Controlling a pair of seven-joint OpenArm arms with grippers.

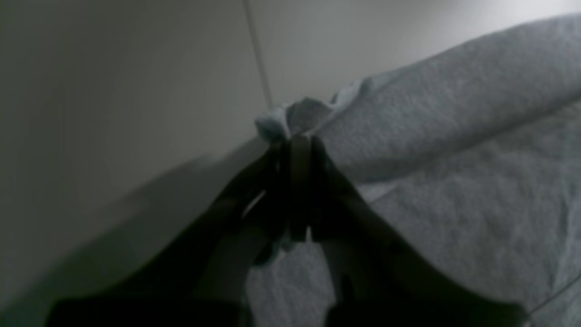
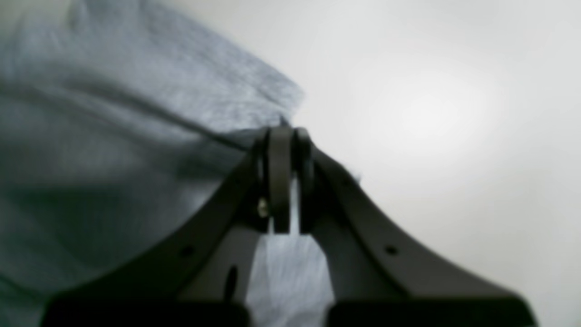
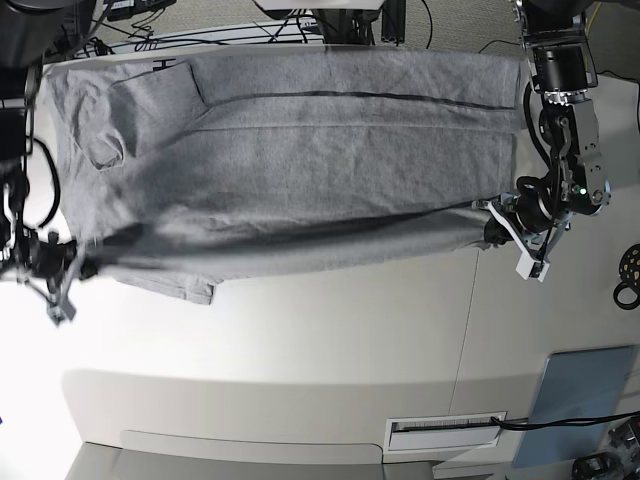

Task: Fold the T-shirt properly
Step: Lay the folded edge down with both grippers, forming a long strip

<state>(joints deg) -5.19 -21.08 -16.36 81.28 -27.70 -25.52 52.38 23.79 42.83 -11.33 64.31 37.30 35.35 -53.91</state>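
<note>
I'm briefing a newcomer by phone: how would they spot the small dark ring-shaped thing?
Start at the white table under the grey T-shirt. Follow the shirt's edge to the base view's right margin. There lies the black ring, alone, the only small dark loop on the tabletop.

I am looking at a robotics lab or test bench, not a home. I am seeing a plain white table with a seam running across it, and bundles of black cables trailing along its far edge beside dark equipment bases. A label strip is lying near the near edge, a grey-blue panel at the near right corner, and a black cable coil at the right edge.
</note>
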